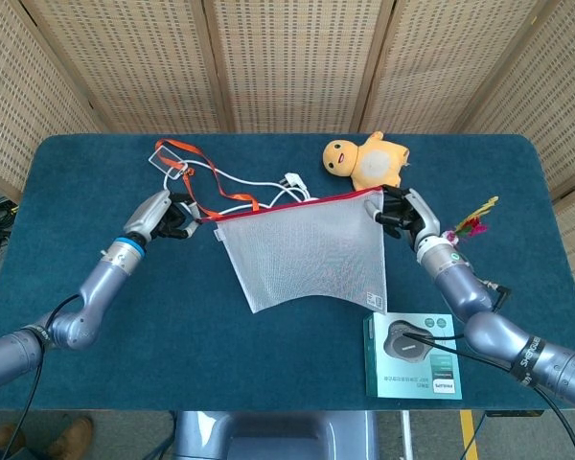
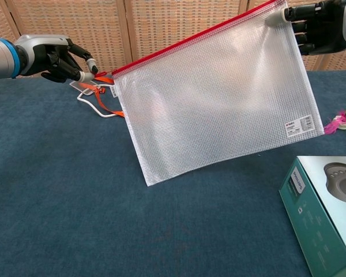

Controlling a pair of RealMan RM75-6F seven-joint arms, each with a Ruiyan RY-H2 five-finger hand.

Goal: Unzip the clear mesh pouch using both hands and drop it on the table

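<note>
Pouch held aloft, slider apparently at its end.
Left hand (image 2: 55,57) pinches the zipper pull; right hand (image 2: 326,26) grips the mesh pouch (image 2: 219,98) corner above the table (image 2: 75,219). Judged unzipped; release outstanding.

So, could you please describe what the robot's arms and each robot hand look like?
Both arms are smooth silver-grey metal tubes. The left arm carries a blue ring at the wrist and a thin black cable looping below it. The left robot hand and right robot hand have silver backs with black fingers; pale fingertips show on the left. The right arm bears small white lettering.
</note>
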